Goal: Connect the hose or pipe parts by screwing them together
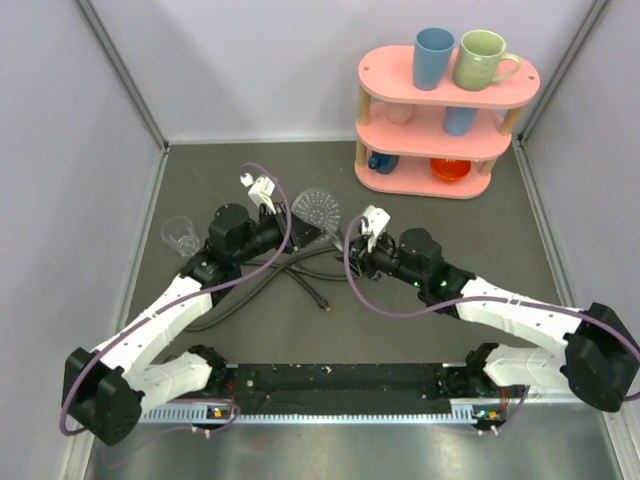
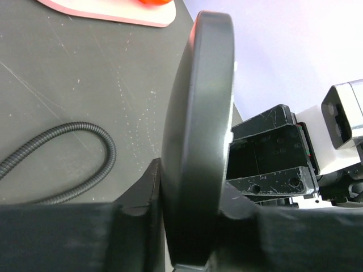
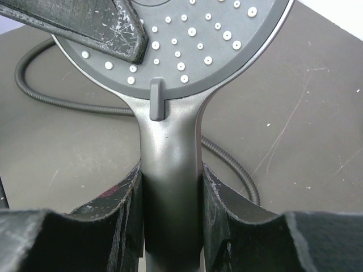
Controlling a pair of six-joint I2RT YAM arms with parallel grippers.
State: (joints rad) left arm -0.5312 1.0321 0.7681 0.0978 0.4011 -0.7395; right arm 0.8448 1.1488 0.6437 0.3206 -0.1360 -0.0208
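Observation:
The grey shower head is held above the table between both arms. My left gripper is shut on the rim of its round head, which stands edge-on between the fingers. Shut on the straight handle is my right gripper, just below the perforated face. One left finger lies across that face. The dark-grey flexible hose lies loose on the table under the arms, one end fitting free; stretches of the hose curve behind the head.
A pink three-tier shelf with mugs stands at the back right. A clear glass cup sits left of the left arm. The right arm's wrist is close beside the head in the left wrist view.

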